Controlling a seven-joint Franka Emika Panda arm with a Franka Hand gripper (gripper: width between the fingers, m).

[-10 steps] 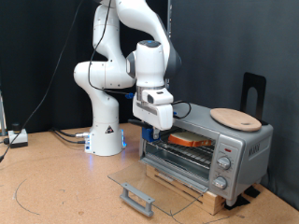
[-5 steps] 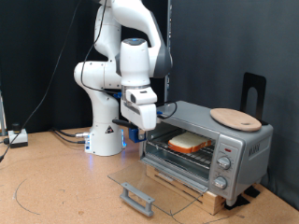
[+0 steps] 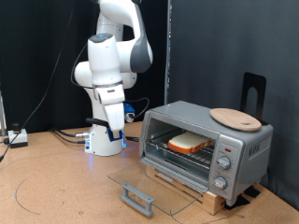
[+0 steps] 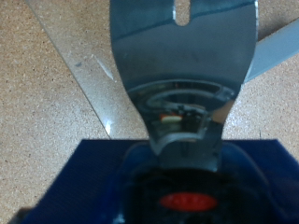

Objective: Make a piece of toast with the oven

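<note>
exterior view has the white robot arm (image 3: 110, 70) as the biggest thing, standing on its base toward the exterior view's left, bent over with the gripper (image 3: 121, 137) hanging low in front of the base. it sits well apart from the oven (image 3: 207, 147), off to that oven's left in the picture. the jaws are about half open, holding something that is hard to make out: they are small and dark against the base from outside, and the wrist view is blurred, filled by the grey hand (image 4: 183, 70) and a blue shape (image 4: 177, 182).

next in size is the brown desk (image 3: 56, 191), which carries everything. on it, toward the exterior view's right, the silver-grey oven rests on a low wooden stand (image 3: 187, 184). its glass door (image 3: 148, 184) is folded down flat, the handle (image 3: 137, 198) at the near edge. round knobs (image 3: 224, 164) line the right panel.

a round wooden board (image 3: 234, 118) lies on top of the oven, near a black upright bracket (image 3: 253, 93) behind it.

inside the oven, the piece of toast (image 3: 188, 143) lies flat on the rack, pale on top with a brown crust.
</note>
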